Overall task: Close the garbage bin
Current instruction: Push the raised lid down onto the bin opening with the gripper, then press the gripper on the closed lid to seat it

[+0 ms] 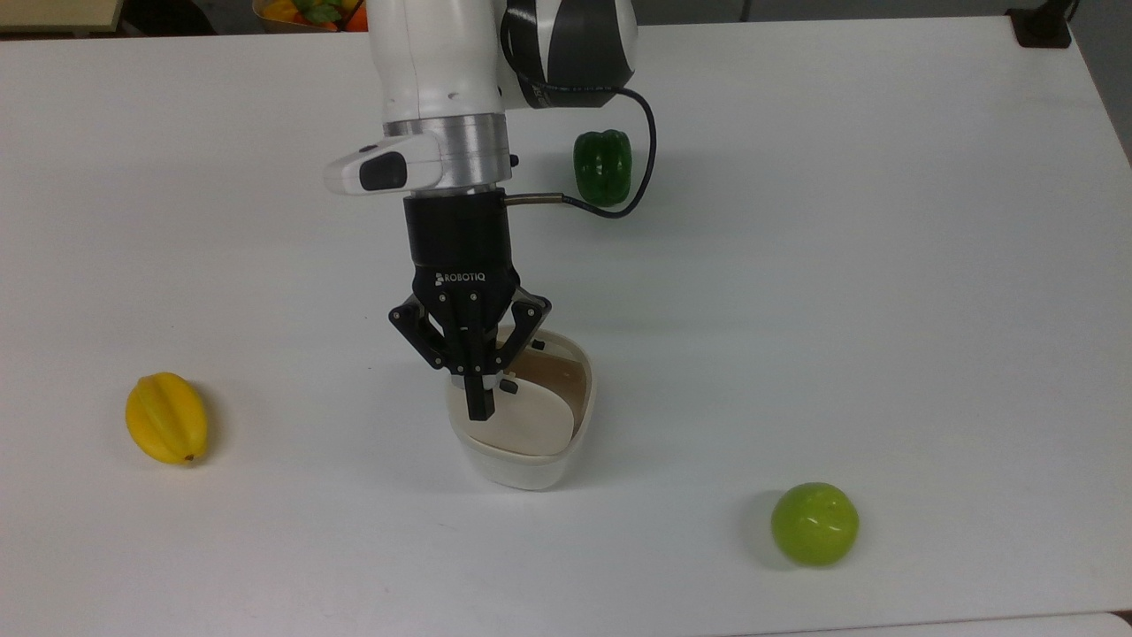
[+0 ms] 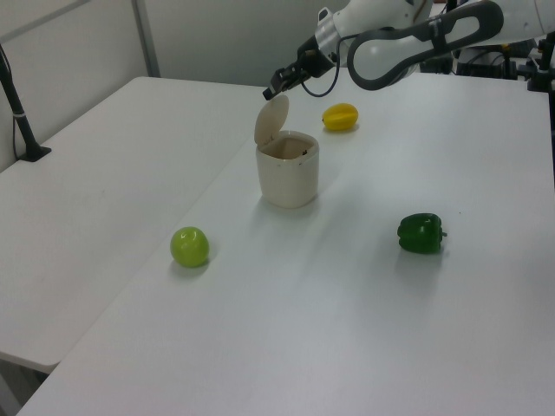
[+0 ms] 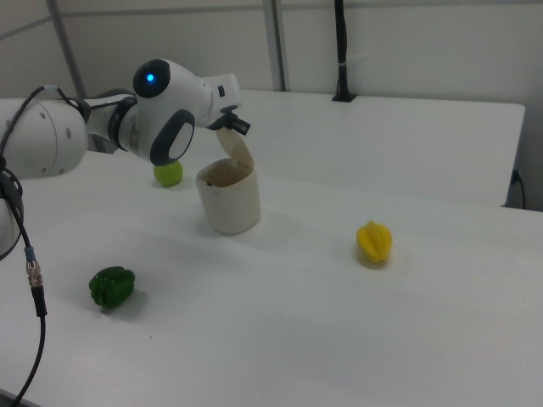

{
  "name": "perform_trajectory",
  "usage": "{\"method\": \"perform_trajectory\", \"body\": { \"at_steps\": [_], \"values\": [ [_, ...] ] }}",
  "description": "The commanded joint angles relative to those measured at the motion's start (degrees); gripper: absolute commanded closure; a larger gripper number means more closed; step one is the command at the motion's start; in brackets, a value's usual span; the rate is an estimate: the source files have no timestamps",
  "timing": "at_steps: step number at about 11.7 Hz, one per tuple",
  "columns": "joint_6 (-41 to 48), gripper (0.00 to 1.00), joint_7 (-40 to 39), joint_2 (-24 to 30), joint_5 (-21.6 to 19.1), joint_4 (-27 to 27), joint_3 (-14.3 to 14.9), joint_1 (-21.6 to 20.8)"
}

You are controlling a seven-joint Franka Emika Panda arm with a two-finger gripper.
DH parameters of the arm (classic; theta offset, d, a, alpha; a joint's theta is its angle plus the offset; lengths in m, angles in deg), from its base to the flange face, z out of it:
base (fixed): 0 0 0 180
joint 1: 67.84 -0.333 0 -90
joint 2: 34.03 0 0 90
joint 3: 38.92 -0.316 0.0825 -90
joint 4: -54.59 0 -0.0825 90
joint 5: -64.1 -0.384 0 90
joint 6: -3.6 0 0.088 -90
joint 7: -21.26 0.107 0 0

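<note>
The garbage bin (image 1: 522,464) is a small white tub near the table's middle. Its beige lid (image 1: 535,423) stands raised on its hinge, so the inside is exposed. The bin (image 2: 288,178) and the upright lid (image 2: 271,120) also appear in the left view. My gripper (image 1: 482,405) is shut, with nothing between its fingers. It hangs over the lid's upper edge, on the top view's left side of the bin. In the left view the gripper (image 2: 270,92) sits just at the lid's top. I cannot tell whether they touch. The right view has the gripper (image 3: 241,127) above the lid (image 3: 238,153).
A yellow starfruit (image 1: 166,418) lies at the top view's left. A green bell pepper (image 1: 603,166) lies behind the arm, and a green apple (image 1: 814,524) sits at the lower right. A second table with a black post (image 2: 19,104) adjoins in the left view.
</note>
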Motion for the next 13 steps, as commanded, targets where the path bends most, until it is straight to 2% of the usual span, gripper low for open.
{"method": "perform_trajectory", "body": {
  "at_steps": [1, 4, 6, 13],
  "values": [
    [5.58, 1.0, -0.13, 0.58, 0.28, -0.12, 0.57, -0.54],
    [20.14, 1.0, -0.05, 2.69, -0.69, -0.04, 0.57, -0.27],
    [25.71, 1.0, 0.13, 3.66, -1.04, -0.12, 0.57, -0.36],
    [26.17, 1.0, -0.75, 2.7, 0.01, -1.53, 0.92, 1.74]
  ]
}}
